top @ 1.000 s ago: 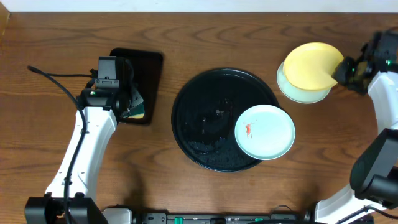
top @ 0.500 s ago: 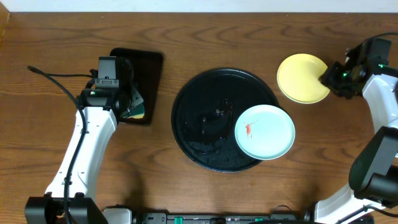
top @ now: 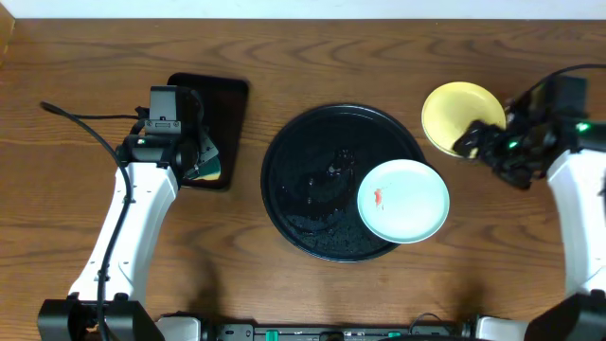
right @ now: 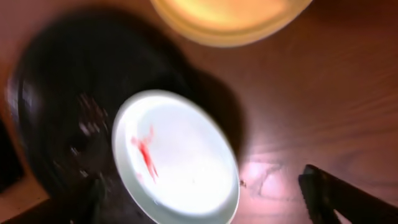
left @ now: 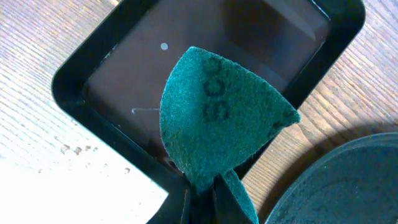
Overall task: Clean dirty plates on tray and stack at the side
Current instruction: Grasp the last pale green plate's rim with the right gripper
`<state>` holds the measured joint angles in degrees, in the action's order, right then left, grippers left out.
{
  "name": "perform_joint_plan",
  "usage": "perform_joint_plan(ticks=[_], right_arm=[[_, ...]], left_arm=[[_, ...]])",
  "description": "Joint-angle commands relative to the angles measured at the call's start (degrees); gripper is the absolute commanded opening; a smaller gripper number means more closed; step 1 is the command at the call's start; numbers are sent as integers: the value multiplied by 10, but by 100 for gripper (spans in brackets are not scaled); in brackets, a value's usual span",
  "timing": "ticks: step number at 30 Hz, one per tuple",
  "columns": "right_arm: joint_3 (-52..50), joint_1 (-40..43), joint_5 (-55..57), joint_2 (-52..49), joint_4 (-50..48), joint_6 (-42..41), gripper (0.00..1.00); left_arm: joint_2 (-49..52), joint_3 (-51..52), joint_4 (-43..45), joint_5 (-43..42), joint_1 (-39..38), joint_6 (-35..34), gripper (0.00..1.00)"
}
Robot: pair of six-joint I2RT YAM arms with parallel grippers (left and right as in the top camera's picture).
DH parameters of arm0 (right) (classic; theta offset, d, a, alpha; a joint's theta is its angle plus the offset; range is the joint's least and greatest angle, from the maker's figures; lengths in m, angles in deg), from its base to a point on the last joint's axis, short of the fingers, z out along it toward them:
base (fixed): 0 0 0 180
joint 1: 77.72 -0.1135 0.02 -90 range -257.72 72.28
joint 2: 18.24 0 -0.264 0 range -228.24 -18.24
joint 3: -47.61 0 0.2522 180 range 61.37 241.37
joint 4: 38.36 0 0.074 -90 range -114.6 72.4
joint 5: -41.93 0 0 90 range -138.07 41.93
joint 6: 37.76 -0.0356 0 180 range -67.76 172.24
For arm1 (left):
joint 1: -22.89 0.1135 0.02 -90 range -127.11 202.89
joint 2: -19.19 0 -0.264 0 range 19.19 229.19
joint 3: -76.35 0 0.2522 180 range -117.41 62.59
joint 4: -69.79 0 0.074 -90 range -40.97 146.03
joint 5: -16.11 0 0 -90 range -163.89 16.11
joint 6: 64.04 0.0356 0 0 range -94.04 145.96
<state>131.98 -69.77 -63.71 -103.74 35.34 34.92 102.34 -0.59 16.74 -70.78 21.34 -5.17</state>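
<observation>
Overhead, the red-smeared pale mint round plate (top: 402,200) lies at four o'clock on the large round black tray (top: 303,180), likely awaiting wiping. At two o'clock, off-tray on another pale plate, sits the pale yellow round plate (top: 453,114), seemingly set aside. Beside it the right gripper (top: 473,144) has its jaws spread and empty. The left gripper (left: 202,199) has its jaws pinching a green scouring pad (left: 217,118) over the small rectangular black tray (left: 112,68).

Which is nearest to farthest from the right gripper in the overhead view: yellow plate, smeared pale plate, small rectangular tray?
1. Yellow plate, right beside the right gripper, far right.
2. Smeared pale plate, on the round tray's right side.
3. Small rectangular tray, far left.
</observation>
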Motion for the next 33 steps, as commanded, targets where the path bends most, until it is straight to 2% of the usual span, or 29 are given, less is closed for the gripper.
perform_joint_plan(ticks=[1, 3, 5, 7, 15, 17, 20, 23, 25, 26, 28, 29, 33], right_arm=[[-73, -39, 25, -7, -18, -16, 99], [-120, -56, 63, -7, -46, -56, 96], [-146, -63, 106, -7, -57, -81, 82], [-159, -65, 128, -7, -62, -93, 74], [-187, -70, 124, -7, -74, -92, 74], [-202, -76, 121, -7, -90, -92, 72], [-221, -87, 111, -7, -117, -93, 58], [-226, -94, 90, -7, -136, -93, 38], [-225, -97, 82, -7, -144, -92, 31], [-225, -99, 80, -7, -148, -92, 24], [-225, -103, 80, -7, -152, -92, 4], [-225, -106, 80, -7, -153, -92, 1], [-222, -125, 59, -7, -159, -86, 1]], left_arm=[[3, 3, -1, -2, 2, -10, 8], [3, 3, -3, -2, 2, -10, 8], [3, 3, -3, -2, 2, -10, 7], [3, 3, -3, -2, 2, -8, 8], [3, 3, -3, -2, 2, -9, 7], [3, 3, -2, -2, 2, -9, 7], [3, 3, -2, -2, 2, -9, 8], [3, 3, -3, -2, 2, -9, 7], [3, 3, -3, -2, 2, -9, 8], [3, 3, -3, -2, 2, -9, 7], [3, 3, -3, -2, 2, -9, 8], [3, 3, -3, -2, 2, -9, 7], [3, 3, -3, -2, 2, -9, 8]])
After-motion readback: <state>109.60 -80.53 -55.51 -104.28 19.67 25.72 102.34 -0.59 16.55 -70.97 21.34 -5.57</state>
